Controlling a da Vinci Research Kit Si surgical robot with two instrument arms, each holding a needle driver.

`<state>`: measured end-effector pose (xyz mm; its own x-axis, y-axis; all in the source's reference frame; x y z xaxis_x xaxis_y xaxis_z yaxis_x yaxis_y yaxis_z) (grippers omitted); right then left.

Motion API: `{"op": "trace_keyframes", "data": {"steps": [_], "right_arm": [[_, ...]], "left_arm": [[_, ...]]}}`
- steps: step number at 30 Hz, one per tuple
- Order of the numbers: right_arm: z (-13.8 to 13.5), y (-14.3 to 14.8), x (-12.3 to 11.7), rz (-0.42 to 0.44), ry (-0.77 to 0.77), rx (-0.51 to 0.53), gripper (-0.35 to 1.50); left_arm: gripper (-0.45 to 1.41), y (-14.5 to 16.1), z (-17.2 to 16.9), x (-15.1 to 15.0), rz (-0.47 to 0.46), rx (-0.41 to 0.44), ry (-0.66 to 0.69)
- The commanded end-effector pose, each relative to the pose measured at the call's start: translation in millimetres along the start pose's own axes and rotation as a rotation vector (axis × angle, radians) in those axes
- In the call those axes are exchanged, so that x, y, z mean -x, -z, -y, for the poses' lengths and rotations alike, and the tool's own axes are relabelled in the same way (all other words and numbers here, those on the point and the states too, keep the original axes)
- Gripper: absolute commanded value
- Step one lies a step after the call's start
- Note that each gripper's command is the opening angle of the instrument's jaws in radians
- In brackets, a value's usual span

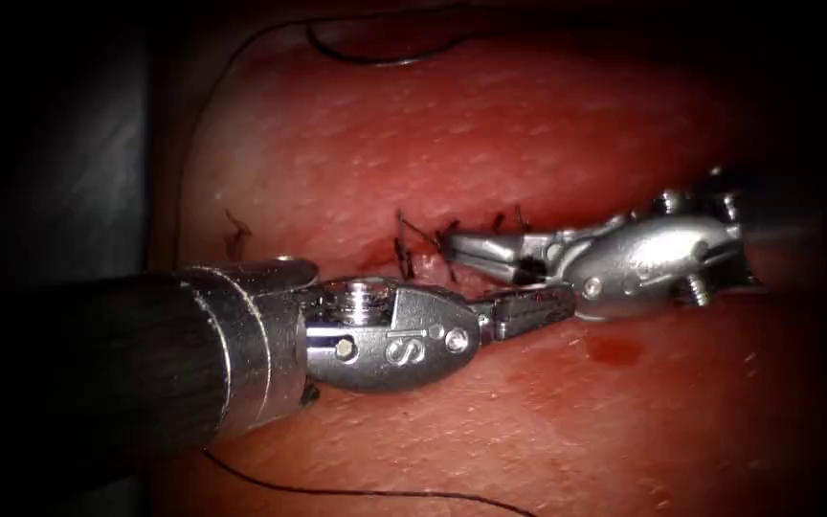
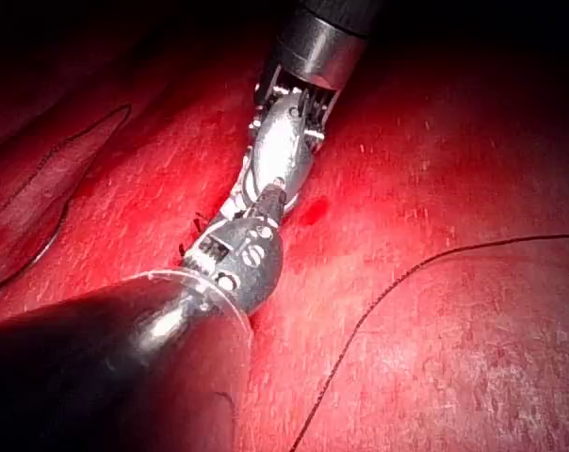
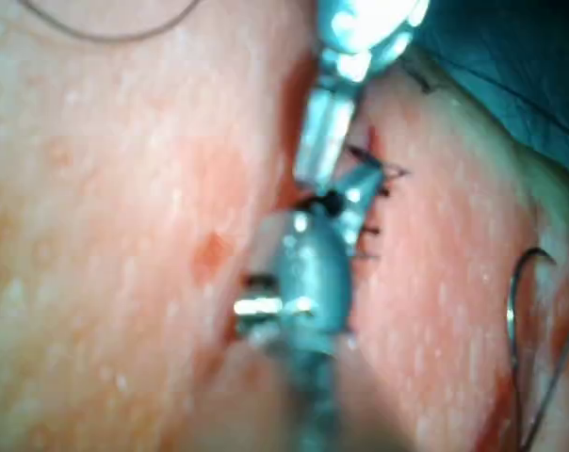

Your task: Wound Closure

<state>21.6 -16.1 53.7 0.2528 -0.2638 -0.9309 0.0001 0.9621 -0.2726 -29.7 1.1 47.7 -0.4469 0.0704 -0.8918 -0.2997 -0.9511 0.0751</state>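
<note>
Pale pink, pebbled pork tissue (image 1: pixel 490 124) is seen under strong light, with a dark drape at its left edge. The cut (image 1: pixel 433 258) is crossed by short dark stitches (image 1: pixel 404 239). A red fluid spot (image 1: pixel 614 351) lies just below it. The left silver steel claw (image 1: pixel 528 311) is pressed together, empty. The right silver claw (image 1: pixel 480 254) is slightly spread at the stitches; a hold cannot be told. Thin dark thread (image 1: pixel 366 493) trails over the tissue. The curved steel needle (image 3: pixel 520 311) lies free on the tissue, well apart.

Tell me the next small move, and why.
Probably close the right tool on a thread end at the stitches: its jaws stand open right beside them, while the needle seems to lie free on the tissue, away from it.
</note>
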Motion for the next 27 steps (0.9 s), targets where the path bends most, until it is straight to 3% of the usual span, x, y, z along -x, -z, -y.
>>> {"op": "trace_keyframes", "data": {"steps": [1, 8, 9, 10, 11, 13, 20, 27], "right_arm": [[1.2, -0.7, 0.2, 0.006, -0.001, -0.005, -0.35], [1.4, 0.0, 0.0, 0.026, 0.001, 0.001, -0.35], [1.4, 0.4, -0.2, 0.026, -0.017, -0.005, -0.25], [1.4, 1.0, -0.2, 0.019, -0.048, -0.001, 0.59], [1.2, 1.5, -0.3, 0.021, -0.067, 0.001, 0.89], [1.0, 2.4, -0.4, 0.031, -0.093, 0.023, 1.08], [-1.0, 7.0, -1.1, 0.046, -0.119, 0.094, 1.13], [-0.6, 7.7, -1.7, 0.055, -0.121, 0.100, 1.13]], "left_arm": [[-0.45, -0.6, -0.4, 0.3, -0.003, 0.003, 0.000], [-0.45, 0.3, -0.6, 0.1, -0.007, 0.009, -0.001], [-0.45, 0.8, -0.6, 0.2, -0.009, 0.012, -0.002], [-0.45, 1.5, -0.6, 0.4, -0.014, 0.018, -0.003], [-0.45, 2.1, -0.6, 0.6, -0.014, 0.020, -0.004], [-0.45, 3.2, -0.7, 1.0, -0.009, 0.020, -0.008], [-0.45, 8.0, 0.2, 4.2, 0.035, 0.008, -0.019], [-0.45, 8.4, 1.5, 7.8, 0.044, -0.024, 0.019]]}}
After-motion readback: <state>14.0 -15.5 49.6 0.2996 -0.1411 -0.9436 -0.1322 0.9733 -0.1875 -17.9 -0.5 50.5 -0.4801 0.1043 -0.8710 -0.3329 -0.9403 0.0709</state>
